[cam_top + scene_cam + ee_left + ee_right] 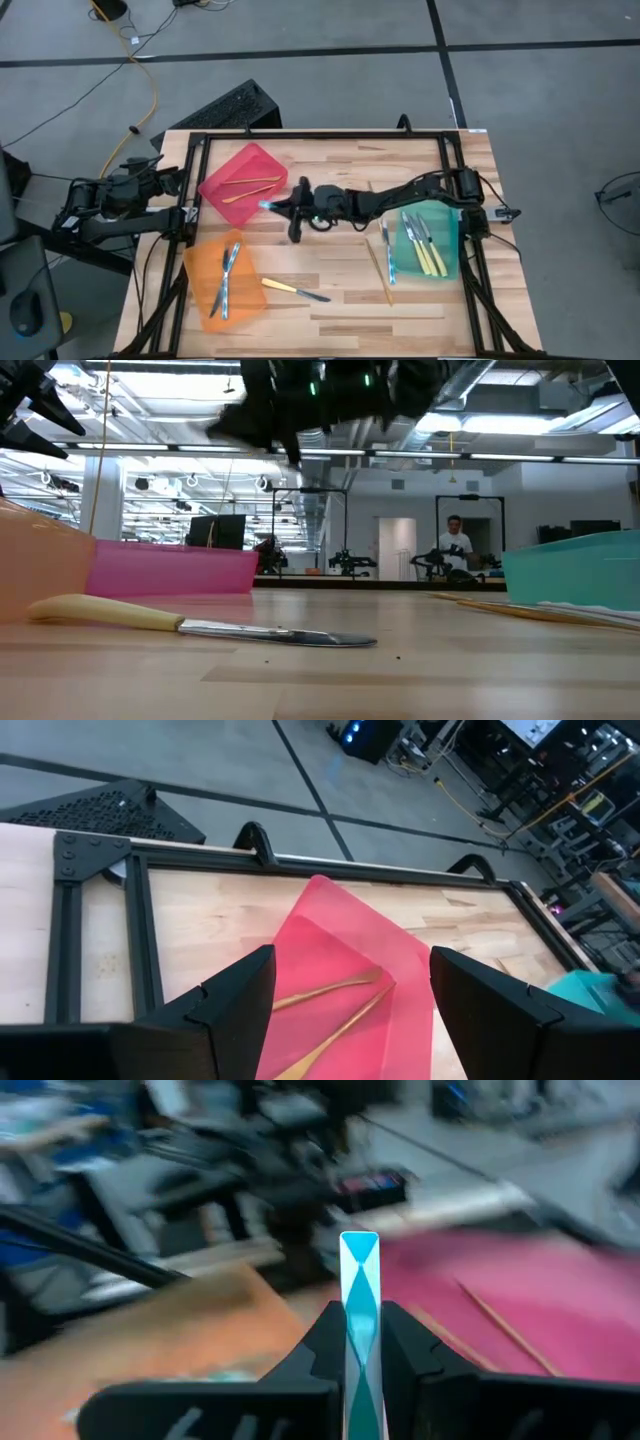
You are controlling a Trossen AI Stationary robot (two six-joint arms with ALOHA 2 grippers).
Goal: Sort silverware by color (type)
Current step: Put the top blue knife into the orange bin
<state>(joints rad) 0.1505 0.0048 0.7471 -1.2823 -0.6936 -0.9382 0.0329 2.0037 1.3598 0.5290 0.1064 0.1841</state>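
Though blur hid most of the background, the right gripper was clamped on a silvery-blue piece, its lower end hidden between the fingers, raised between the red bin and orange bin. Left gripper sat at the table's left edge, fingers apart, empty. Yellow-handled knife lay loose beside the orange bin; green bin held more.

table (wood) | red bin, orange bin, green bin, loose cutlery
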